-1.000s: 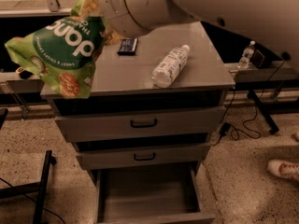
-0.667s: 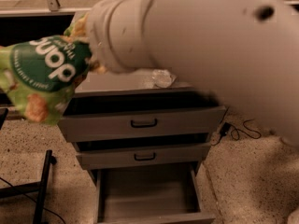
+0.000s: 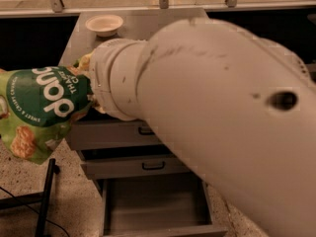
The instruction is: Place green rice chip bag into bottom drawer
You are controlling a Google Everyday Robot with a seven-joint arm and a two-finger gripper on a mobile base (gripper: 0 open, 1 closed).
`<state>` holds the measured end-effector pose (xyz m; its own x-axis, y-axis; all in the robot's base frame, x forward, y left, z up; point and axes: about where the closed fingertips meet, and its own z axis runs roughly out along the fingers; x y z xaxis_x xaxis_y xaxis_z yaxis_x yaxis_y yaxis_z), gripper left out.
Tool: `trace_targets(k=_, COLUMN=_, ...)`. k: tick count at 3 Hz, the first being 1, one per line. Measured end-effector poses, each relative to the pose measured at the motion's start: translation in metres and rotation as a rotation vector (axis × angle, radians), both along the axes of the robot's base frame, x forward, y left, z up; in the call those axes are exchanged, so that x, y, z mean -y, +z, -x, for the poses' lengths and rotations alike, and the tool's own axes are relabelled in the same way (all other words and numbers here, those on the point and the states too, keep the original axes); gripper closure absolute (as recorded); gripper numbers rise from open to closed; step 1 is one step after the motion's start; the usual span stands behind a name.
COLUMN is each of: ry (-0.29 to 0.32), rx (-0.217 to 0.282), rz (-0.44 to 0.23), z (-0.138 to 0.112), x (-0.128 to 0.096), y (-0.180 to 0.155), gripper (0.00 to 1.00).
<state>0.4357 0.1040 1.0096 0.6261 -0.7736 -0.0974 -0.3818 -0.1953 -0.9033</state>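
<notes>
The green rice chip bag [image 3: 44, 112] is crinkled and light green, with a dark green round logo whose white lettering reads upside down, and tan round chips pictured near its lower left corner. It hangs in the air left of the cabinet, about level with the top drawer [image 3: 118, 132], up and to the left of the bottom drawer [image 3: 153, 206], which stands pulled out with a plain grey interior. My end effector [image 3: 90, 90] sits where my white wrist collar [image 3: 116, 78] meets the bag's right edge, touching it. The bag is clamped in it. A pale bowl [image 3: 103, 24] rests on the bench [image 3: 143, 23].
</notes>
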Motion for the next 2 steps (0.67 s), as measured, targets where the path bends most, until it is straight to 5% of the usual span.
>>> trace_targets(k=1, ry=0.060, rx=-0.003, rz=-0.068, z=0.004, x=-0.047, y=-0.011, gripper=1.00)
trace_targets(k=2, ry=0.126, rx=-0.178, rz=-0.197, z=0.015, x=-0.107, y=-0.121, gripper=1.00)
